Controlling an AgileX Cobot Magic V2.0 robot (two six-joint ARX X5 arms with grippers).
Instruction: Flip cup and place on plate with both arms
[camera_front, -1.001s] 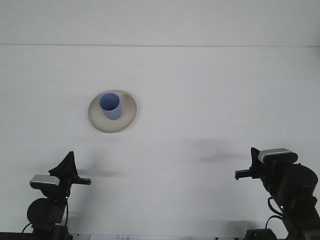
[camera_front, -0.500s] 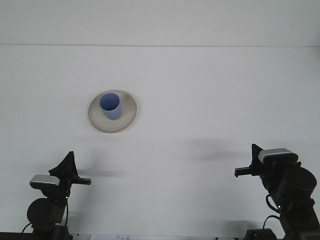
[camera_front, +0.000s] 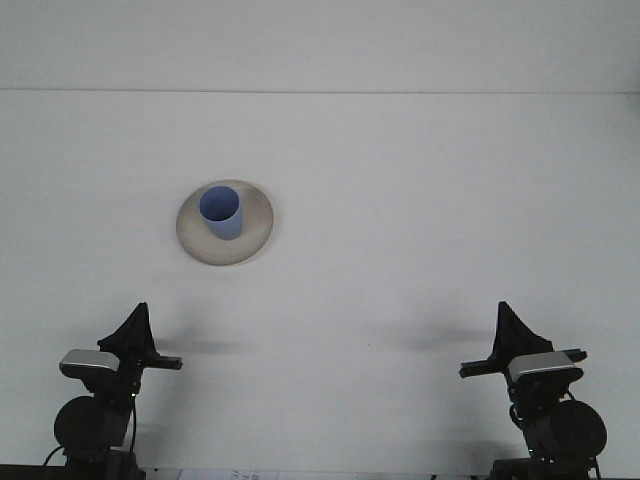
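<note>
My right gripper (camera_front: 505, 325) now pulled back low to match left gripper (camera_front: 137, 327); both empty, whether fingers apart or together I cannot tell. Blue cup (camera_front: 221, 212) upright on plate (camera_front: 256, 232), far from both. Task looks complete.

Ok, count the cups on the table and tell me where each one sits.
1. A single blue cup stands upright, mouth up, on the beige plate, left of centre on the white table. Nothing in view could hide another.
</note>
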